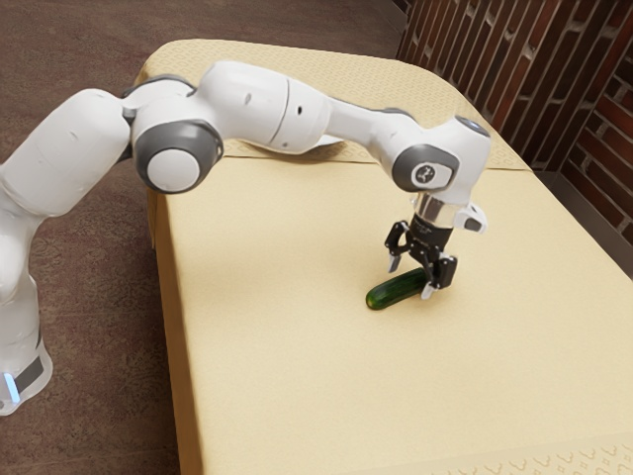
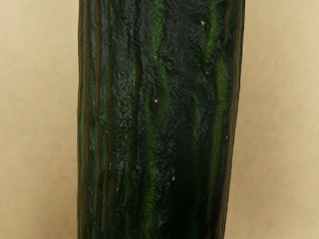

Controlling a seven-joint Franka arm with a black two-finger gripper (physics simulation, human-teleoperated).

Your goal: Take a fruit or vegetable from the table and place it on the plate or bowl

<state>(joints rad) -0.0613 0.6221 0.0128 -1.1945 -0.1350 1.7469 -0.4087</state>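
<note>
**A:** Which step is running?

**B:** The grasp. The black two-finger tool [image 1: 413, 275] is hanging spread over the dark green, ridged cucumber [image 1: 394, 291]. The cucumber is lying flat on the tan counter [image 1: 297, 376], and the tool is straddling it near its end toward the exterior view's right.

**A:** Is it pinching yet?

**B:** Hard to say from here; probably not. Next it is needing to close squarely across the cucumber, then lift.

**A:** Anything interfering?

**B:** Nothing is crowding the cucumber. The red brick wall [image 1: 554, 69] is standing well apart.
</note>
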